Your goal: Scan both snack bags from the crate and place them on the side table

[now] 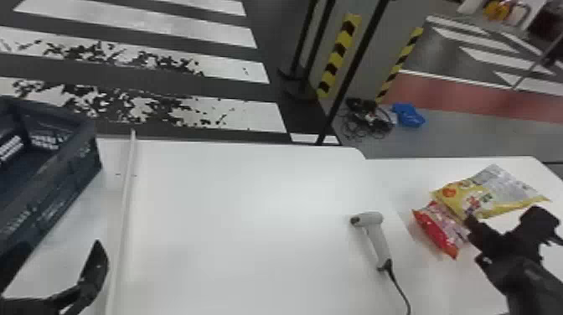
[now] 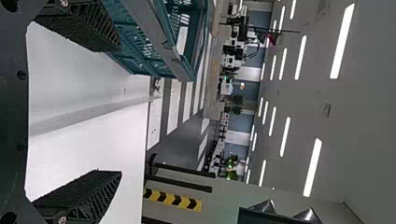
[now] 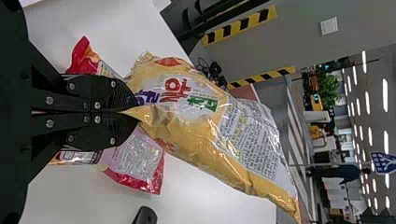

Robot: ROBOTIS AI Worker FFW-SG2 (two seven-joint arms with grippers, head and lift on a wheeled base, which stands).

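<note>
At the left of my main counter point(image 1: 251, 209) stands the dark slatted crate point(image 1: 63, 184). My left claw point(image 1: 63, 251) is near it on the near side, its fingers well apart with nothing between them. A pale strip point(image 1: 127, 209) runs from near to far just right of them. Further right, the barcode scanner point(image 1: 379, 238) lies on the white surface, its cable point(image 1: 400, 289) trailing toward the near side. On the right, the red snack bag point(image 1: 437, 232) lies at the side counter point(image 1: 393, 178). My right claw point(image 1: 469, 222) is clamped on a corner of the yellow snack bag point(image 1: 481, 197), which overlaps the red one; whether it rests on it, I can't quite tell.
</note>
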